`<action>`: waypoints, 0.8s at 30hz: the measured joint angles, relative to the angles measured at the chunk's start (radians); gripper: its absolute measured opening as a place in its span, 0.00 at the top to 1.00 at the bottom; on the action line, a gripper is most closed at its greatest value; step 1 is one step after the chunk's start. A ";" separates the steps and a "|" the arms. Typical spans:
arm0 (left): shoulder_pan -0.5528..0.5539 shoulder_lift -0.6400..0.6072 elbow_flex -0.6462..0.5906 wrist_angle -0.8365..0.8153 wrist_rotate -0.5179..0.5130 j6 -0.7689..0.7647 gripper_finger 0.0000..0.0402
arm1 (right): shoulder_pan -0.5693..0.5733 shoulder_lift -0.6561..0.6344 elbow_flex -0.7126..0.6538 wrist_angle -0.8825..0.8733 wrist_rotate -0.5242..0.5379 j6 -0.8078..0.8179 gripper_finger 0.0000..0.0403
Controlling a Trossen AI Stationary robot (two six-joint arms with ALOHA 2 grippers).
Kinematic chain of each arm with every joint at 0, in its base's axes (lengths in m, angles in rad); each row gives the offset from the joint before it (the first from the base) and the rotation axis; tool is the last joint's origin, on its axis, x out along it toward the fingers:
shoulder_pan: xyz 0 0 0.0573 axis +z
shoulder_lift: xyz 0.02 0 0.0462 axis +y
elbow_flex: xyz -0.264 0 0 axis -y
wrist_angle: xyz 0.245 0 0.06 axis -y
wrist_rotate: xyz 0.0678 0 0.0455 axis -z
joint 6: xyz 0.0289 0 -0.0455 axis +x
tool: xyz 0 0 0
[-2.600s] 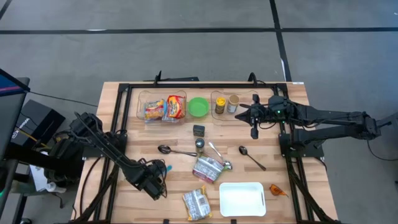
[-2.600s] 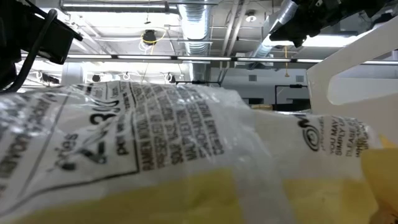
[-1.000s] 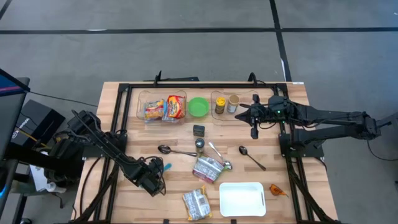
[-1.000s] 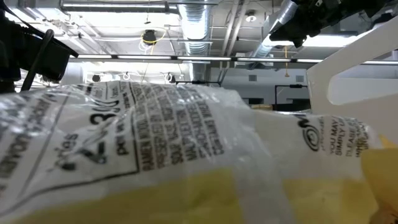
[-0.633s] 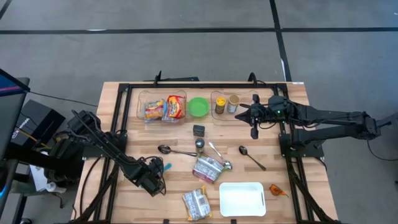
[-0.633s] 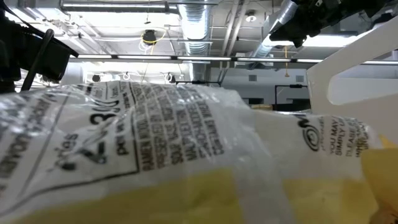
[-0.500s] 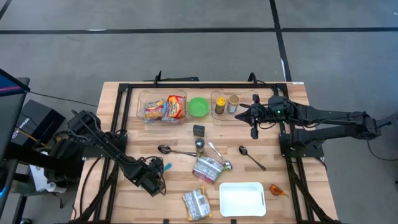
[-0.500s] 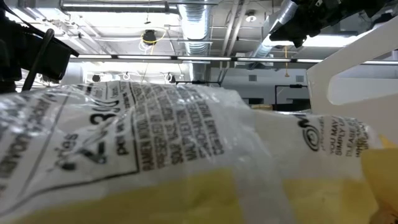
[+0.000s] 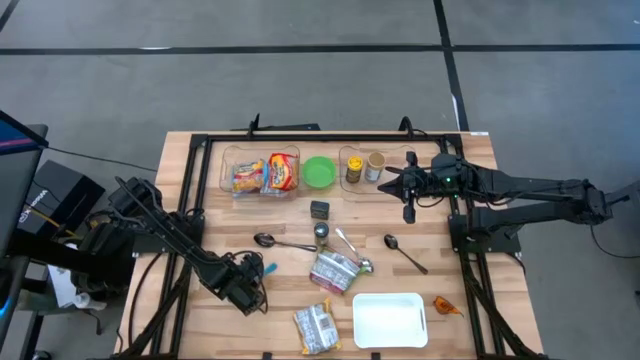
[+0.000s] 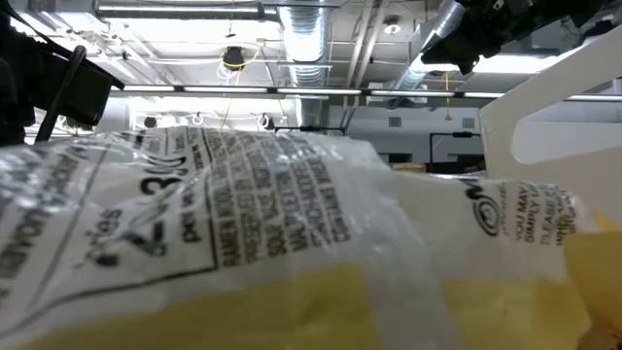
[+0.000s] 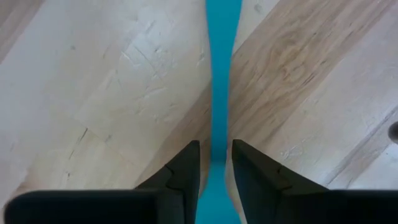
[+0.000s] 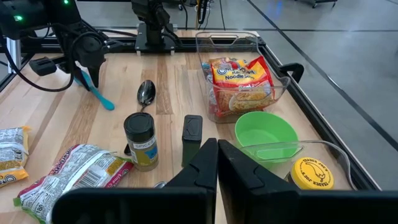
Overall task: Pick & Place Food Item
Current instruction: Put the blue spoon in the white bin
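A blue utensil (image 11: 219,74) lies on the wooden table near its left front; its handle runs between the fingers of my left gripper (image 11: 216,155), which points down over it. The fingers stand slightly apart, with a thin strip of wood showing on each side of the handle at their tips. From the right wrist view the utensil (image 12: 99,94) slants from that gripper (image 12: 87,73) toward the table. Food packets lie at mid-table (image 9: 336,270) and near the front edge (image 9: 317,326). My right gripper (image 12: 216,155) hangs shut above the table's far right.
A white tray (image 9: 390,320) sits at the front right beside an orange item (image 9: 446,306). A clear bin with noodle packets (image 9: 262,172), a green bowl (image 9: 319,171) and jars (image 9: 365,167) line the far side. Spoons (image 9: 282,242) and a shaker (image 9: 321,233) lie mid-table. A packet (image 10: 292,253) fills the low view.
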 joint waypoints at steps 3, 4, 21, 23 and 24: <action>0.000 0.000 0.000 0.000 0.018 -0.014 0.79 | 0.000 0.000 0.000 0.000 0.000 0.000 0.99; 0.000 0.000 0.000 0.000 0.024 -0.023 0.79 | 0.000 0.000 0.000 0.000 0.000 0.000 0.99; 0.019 0.000 0.046 -0.059 0.030 -0.028 0.96 | 0.000 0.000 0.000 0.000 0.000 0.000 0.99; 0.019 0.000 0.046 -0.058 0.025 -0.027 0.97 | 0.000 0.000 0.000 0.000 0.000 0.000 0.99; 0.019 0.000 0.046 -0.058 0.024 -0.028 0.97 | 0.000 0.000 0.000 0.000 0.000 0.000 0.99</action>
